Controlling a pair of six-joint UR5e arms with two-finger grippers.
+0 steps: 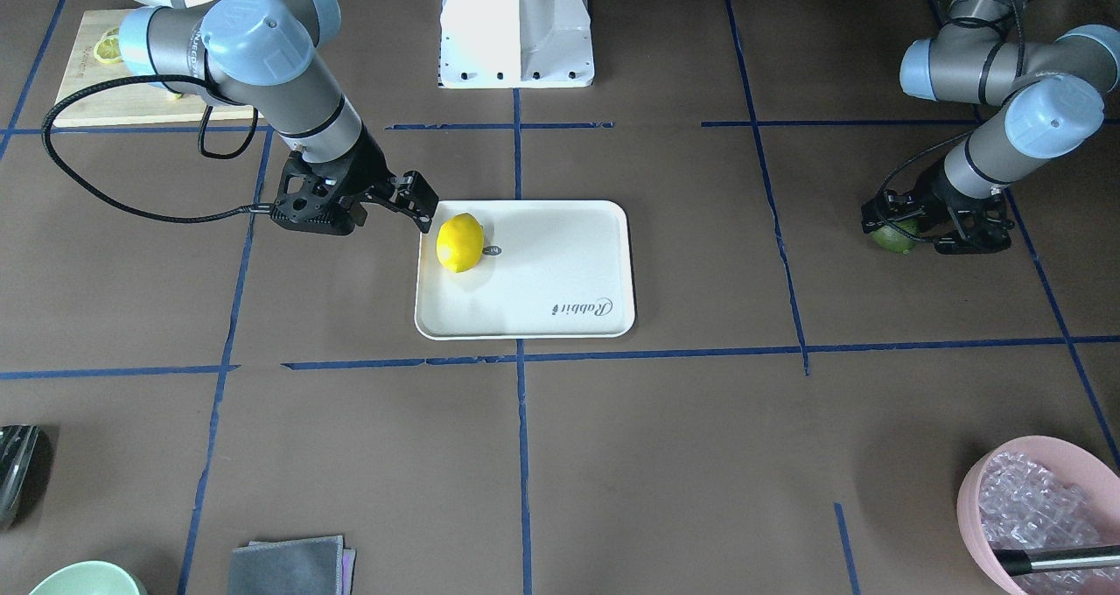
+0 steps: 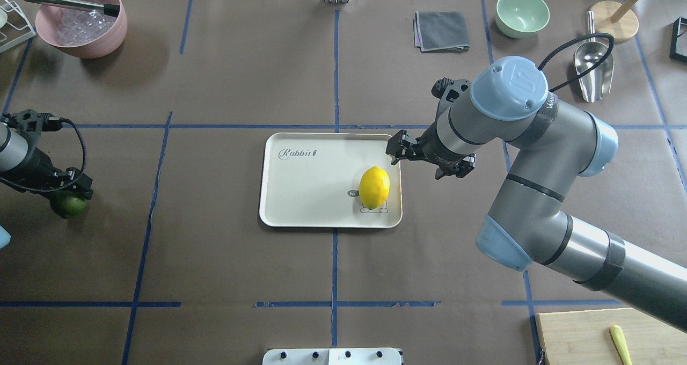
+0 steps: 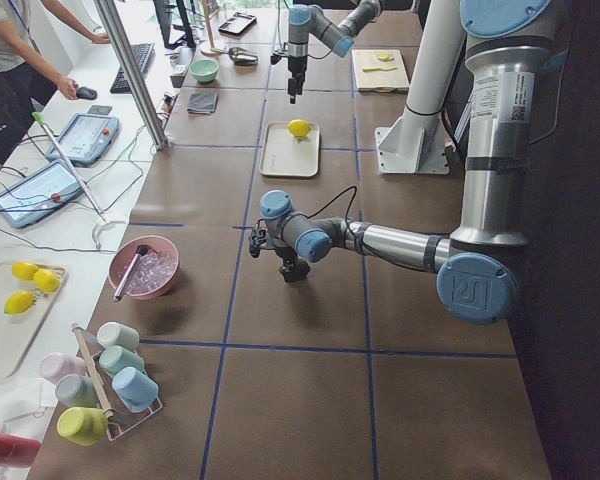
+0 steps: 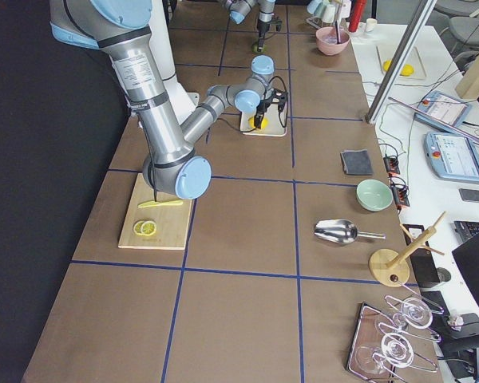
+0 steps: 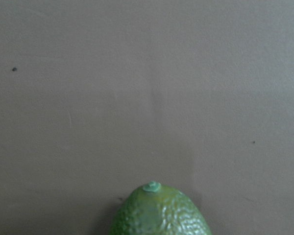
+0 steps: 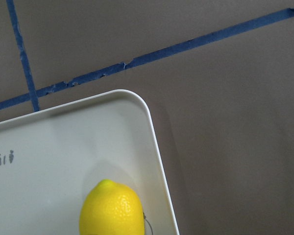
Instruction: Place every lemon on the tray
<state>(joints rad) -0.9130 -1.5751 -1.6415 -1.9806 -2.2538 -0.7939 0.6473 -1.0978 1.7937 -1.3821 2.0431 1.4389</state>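
Note:
The bright yellow lemon (image 2: pixel 374 187) lies on the cream tray (image 2: pixel 311 193), near its right end in the overhead view; it also shows in the front view (image 1: pixel 460 242) and the right wrist view (image 6: pixel 112 209). My right gripper (image 2: pixel 398 148) hovers open and empty just past the tray's right edge, apart from the lemon. The dark green lemon (image 2: pixel 68 204) sits on the table at the far left and shows in the left wrist view (image 5: pixel 159 211). My left gripper (image 2: pixel 75 189) is low over it. I cannot tell whether its jaws grip it.
A pink bowl (image 2: pixel 80 27) with a tool in it stands at the back left. A grey cloth (image 2: pixel 441 30), a green bowl (image 2: pixel 522 13) and a metal scoop (image 2: pixel 593 67) are at the back right. A bamboo board (image 2: pixel 601 335) holds a lemon slice at the near right.

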